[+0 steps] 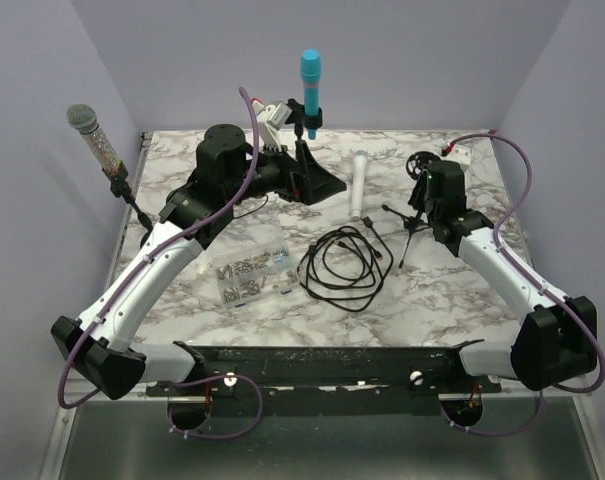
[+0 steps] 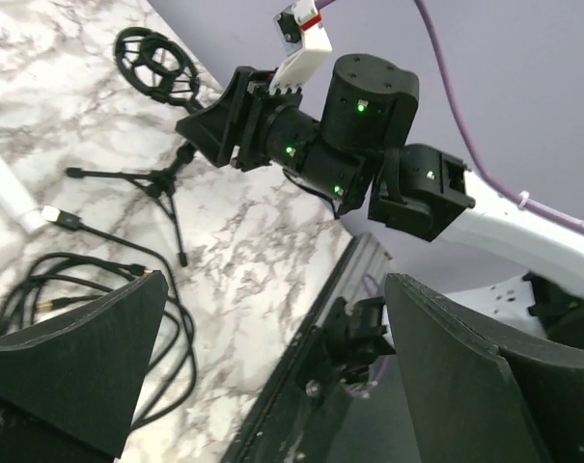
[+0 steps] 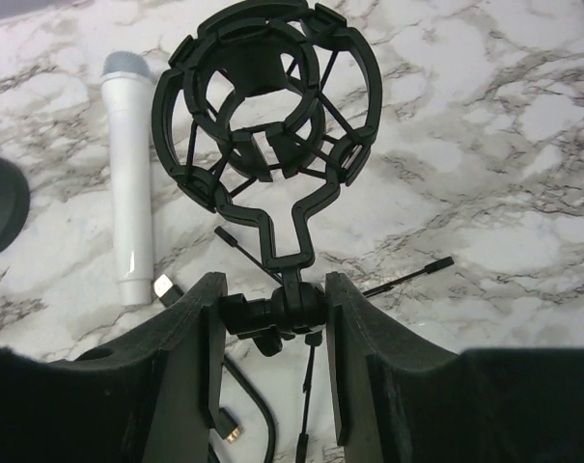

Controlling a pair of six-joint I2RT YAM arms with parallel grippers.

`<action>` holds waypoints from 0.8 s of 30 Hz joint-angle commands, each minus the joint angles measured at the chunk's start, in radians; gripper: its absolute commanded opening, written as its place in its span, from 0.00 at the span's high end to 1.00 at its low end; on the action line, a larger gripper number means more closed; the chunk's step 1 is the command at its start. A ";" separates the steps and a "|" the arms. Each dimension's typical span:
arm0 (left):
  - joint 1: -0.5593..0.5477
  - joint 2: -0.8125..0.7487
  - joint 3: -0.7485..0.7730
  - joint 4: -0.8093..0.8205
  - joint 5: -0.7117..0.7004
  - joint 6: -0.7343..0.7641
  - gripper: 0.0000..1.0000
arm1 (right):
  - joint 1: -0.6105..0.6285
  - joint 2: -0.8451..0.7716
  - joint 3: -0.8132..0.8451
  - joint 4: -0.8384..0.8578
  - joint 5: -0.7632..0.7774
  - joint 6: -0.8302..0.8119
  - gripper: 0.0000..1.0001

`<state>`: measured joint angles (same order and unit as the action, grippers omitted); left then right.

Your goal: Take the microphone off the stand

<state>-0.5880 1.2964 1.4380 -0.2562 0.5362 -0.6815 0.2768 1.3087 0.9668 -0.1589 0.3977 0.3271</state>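
A white microphone (image 1: 360, 183) lies flat on the marble table, apart from the stand; it also shows in the right wrist view (image 3: 129, 183). The small black tripod stand (image 1: 414, 212) carries an empty round shock mount (image 3: 263, 106). My right gripper (image 3: 275, 289) is shut on the stand's swivel joint just below the mount; in the top view it (image 1: 424, 190) is at the right of the table. My left gripper (image 2: 275, 280) is wide open and empty, raised near the back centre (image 1: 317, 180), left of the white microphone. The left wrist view shows the stand (image 2: 161, 174) from the side.
A black coiled cable (image 1: 347, 265) lies in the middle, its plug next to the white microphone's end. A blue microphone (image 1: 310, 75) stands in a holder at the back. A silver-headed microphone (image 1: 90, 130) stands at the left edge. A clear compartment box lies front-left.
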 commanded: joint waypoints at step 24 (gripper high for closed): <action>0.013 -0.300 -0.154 -0.074 -0.497 0.406 0.01 | -0.245 0.639 0.494 0.229 0.271 -0.115 0.99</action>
<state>-0.5777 1.0164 1.2976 -0.3599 0.1196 -0.3187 0.0711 1.8385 1.4048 0.0643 0.6865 0.2413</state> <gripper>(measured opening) 0.984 0.451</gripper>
